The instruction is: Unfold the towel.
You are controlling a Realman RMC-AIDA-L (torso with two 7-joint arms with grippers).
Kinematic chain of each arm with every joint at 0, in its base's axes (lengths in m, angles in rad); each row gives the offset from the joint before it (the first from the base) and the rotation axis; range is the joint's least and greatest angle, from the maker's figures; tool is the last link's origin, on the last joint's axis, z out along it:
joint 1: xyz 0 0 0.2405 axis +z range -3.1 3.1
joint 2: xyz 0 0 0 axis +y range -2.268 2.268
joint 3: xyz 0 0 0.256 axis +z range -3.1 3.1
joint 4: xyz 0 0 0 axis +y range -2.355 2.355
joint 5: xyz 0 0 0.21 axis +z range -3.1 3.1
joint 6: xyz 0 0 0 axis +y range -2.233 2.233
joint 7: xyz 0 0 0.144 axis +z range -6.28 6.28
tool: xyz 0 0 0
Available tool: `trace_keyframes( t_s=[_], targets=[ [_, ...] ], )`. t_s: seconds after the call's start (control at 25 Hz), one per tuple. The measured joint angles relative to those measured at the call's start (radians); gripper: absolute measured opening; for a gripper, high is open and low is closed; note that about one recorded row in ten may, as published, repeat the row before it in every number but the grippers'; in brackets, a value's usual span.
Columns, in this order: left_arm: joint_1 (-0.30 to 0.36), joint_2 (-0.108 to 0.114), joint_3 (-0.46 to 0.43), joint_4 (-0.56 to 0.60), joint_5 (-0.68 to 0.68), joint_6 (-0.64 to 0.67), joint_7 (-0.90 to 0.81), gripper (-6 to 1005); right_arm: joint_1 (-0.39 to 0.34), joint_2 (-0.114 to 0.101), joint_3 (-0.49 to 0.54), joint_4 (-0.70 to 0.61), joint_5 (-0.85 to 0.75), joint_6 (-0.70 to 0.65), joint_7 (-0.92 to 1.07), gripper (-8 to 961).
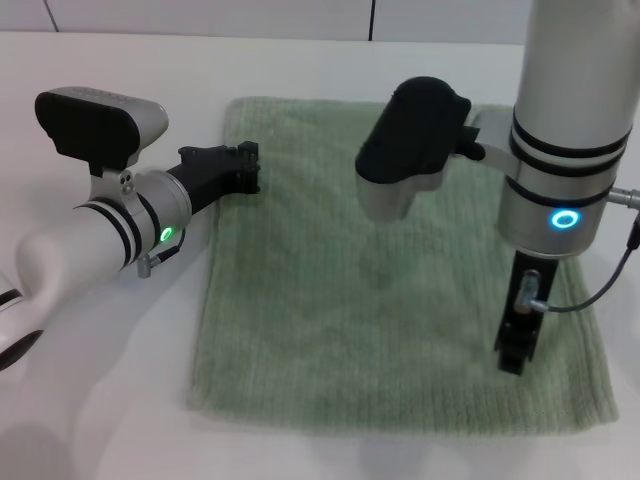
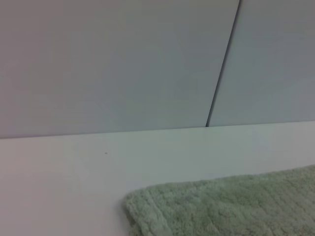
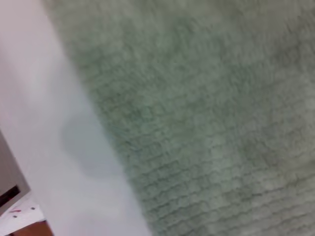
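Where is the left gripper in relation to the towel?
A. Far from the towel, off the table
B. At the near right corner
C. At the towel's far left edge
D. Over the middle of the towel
C: in the head view the left gripper sits at the far left edge of the towel, near its far corner.

White table (image 1: pixel 300 60) with a smooth matte top, running back to a pale panelled wall (image 2: pixel 108 64) | lying directly on it: one pale sage-green ribbed towel (image 1: pixel 390 290), spread flat in a rough square near the middle | hemmed towel corner resting on the tabletop toward the wall
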Motion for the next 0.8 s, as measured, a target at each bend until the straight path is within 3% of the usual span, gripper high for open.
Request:
trace_keyframes(
  t_s=[0.2, 0.52, 0.64, 0.68, 0.8],
  targets=[
    [-0.001, 0.0, 0.0, 0.0, 0.0, 0.002, 0.0, -2, -0.004, 0.002, 0.004, 0.005, -0.062, -0.087, -0.008, 308],
    [0.003, 0.0, -0.01, 0.014, 0.0, 0.008, 0.0, -1, -0.025, 0.003, 0.012, -0.007, -0.215, -0.397, 0.024, 308],
    [0.007, 0.002, -0.012, 0.028, 0.0, 0.01, 0.0, 0, -0.052, 0.003, 0.012, -0.018, -0.26, -0.529, 0.041, 308],
    [0.007, 0.002, -0.012, 0.028, 0.0, 0.01, 0.0, 0, -0.076, 0.005, 0.009, -0.026, -0.288, -0.628, 0.063, 308],
    [0.017, 0.008, -0.051, 0.048, 0.0, 0.016, 0.008, 0, -0.103, 0.006, 0.007, -0.032, -0.299, -0.73, 0.091, 321]
  ],
)
